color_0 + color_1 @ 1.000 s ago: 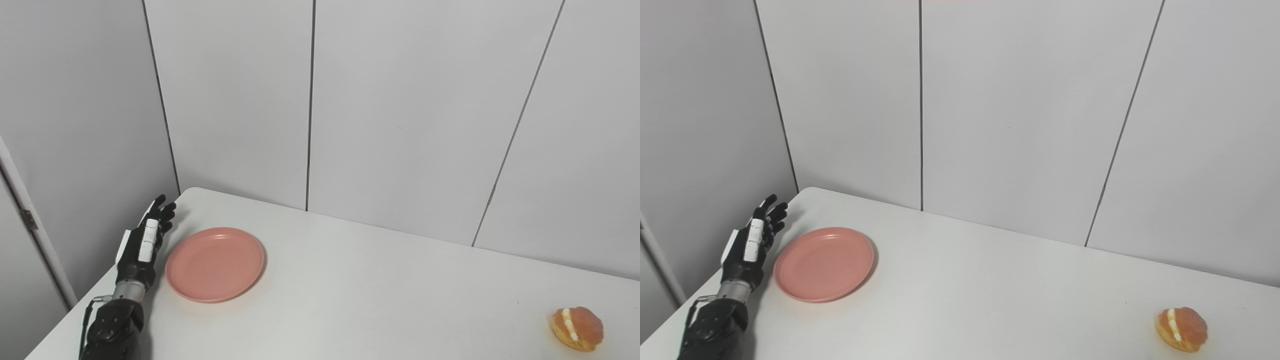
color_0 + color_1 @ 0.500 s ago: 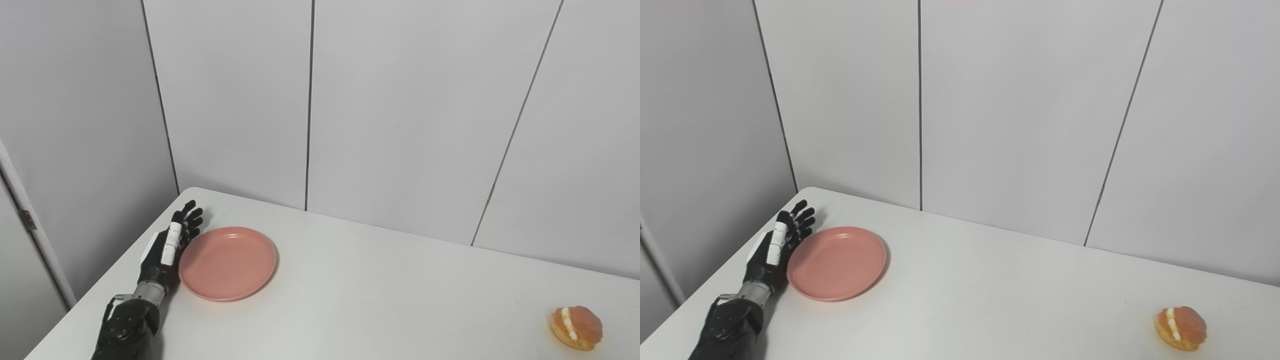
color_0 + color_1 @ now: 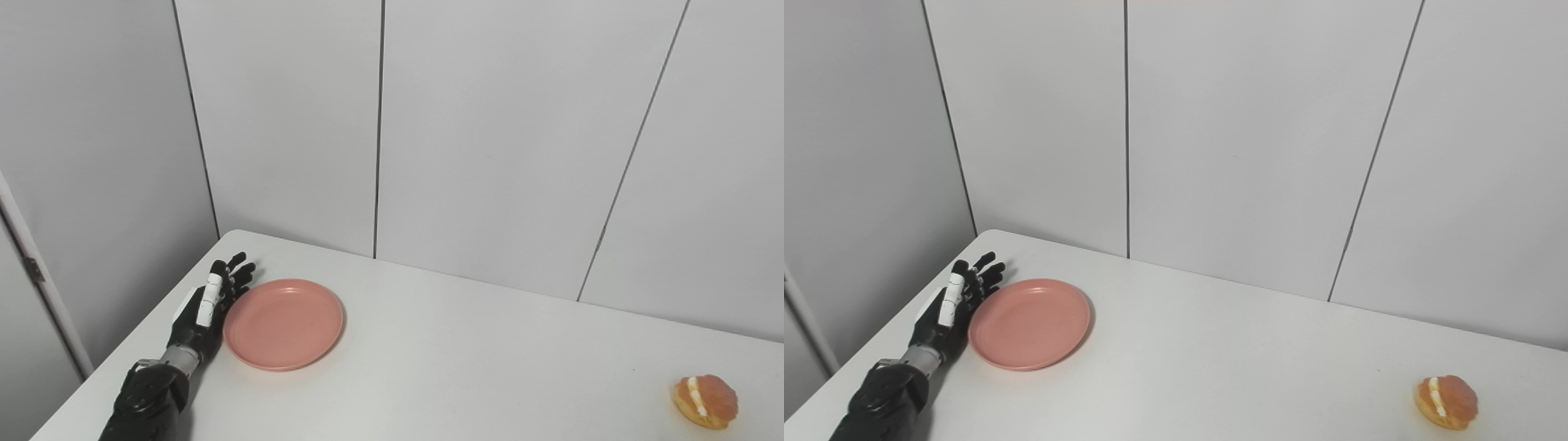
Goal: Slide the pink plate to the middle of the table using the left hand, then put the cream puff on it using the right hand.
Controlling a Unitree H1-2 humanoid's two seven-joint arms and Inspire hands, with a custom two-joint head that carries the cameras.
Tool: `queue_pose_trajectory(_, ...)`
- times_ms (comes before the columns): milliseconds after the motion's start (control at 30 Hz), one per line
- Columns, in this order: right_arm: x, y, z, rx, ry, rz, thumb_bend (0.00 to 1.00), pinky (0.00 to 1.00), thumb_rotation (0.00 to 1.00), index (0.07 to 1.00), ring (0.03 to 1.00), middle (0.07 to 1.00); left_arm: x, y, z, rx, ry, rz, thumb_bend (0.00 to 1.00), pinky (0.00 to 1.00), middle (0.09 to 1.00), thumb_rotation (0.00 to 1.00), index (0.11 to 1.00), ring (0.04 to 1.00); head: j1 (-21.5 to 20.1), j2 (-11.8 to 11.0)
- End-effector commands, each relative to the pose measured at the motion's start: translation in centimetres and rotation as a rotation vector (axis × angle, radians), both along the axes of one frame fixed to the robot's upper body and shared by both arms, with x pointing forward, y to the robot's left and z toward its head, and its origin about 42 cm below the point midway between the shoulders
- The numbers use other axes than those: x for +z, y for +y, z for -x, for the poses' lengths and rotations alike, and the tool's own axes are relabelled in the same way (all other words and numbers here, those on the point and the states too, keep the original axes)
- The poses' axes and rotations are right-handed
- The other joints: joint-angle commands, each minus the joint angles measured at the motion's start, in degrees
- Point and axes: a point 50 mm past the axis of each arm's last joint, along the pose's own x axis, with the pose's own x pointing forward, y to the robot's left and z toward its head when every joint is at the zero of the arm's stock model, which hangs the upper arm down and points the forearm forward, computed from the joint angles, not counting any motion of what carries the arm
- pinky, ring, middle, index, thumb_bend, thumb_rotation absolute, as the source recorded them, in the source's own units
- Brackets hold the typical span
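Note:
A round pink plate [image 3: 283, 323] lies flat on the white table [image 3: 465, 367], near its far left corner. My left hand [image 3: 207, 304] stands on edge against the plate's left rim, open, fingers [image 3: 234, 274] straight and spread toward the wall, holding nothing. The same hand [image 3: 950, 303] and plate [image 3: 1029, 323] show in the right eye view. A golden cream puff [image 3: 706, 401] with a white cream stripe sits far off at the table's front right, seen again as the cream puff [image 3: 1447, 401]. My right hand is out of view.
Grey wall panels [image 3: 490, 135] close the table's back and left sides. The table's left edge [image 3: 131, 343] runs just beside my left forearm [image 3: 147, 398]. Bare white tabletop stretches between the plate and the cream puff.
My left hand moved right against the plate's left rim and pushed it a short way to the right. The cream puff has stayed put.

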Motion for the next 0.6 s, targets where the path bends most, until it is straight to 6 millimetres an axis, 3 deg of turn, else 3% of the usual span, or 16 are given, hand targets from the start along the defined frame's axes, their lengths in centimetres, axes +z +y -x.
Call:
queue_pose_trajectory(0,-1.6,0.4,1.5,0.028,0.108,0.003,0.78,0.92,1.0,0.944,0.847,0.886,0.6,-0.4,-0.1,-0.058,-0.013,-0.03,0.92,0.95,0.909,1.0,0.893,0.941,-0.07,0.11)
queue_pose_trajectory(433,-1.5,0.8,1.6,0.03,0.105,-0.008,0.78,0.91,1.0,0.93,0.834,0.874,1.2,-6.1,-0.4,-0.159,-0.029,-0.003,0.95,0.91,0.889,1.0,0.895,0.911,-0.86,0.71)
queue_pose_trajectory(567,-1.3,0.9,1.7,0.028,0.101,-0.003,0.79,0.9,1.0,0.925,0.825,0.867,0.5,-8.1,-0.5,-0.199,-0.013,-0.008,0.95,0.89,0.896,1.0,0.883,0.914,-1.13,1.01)
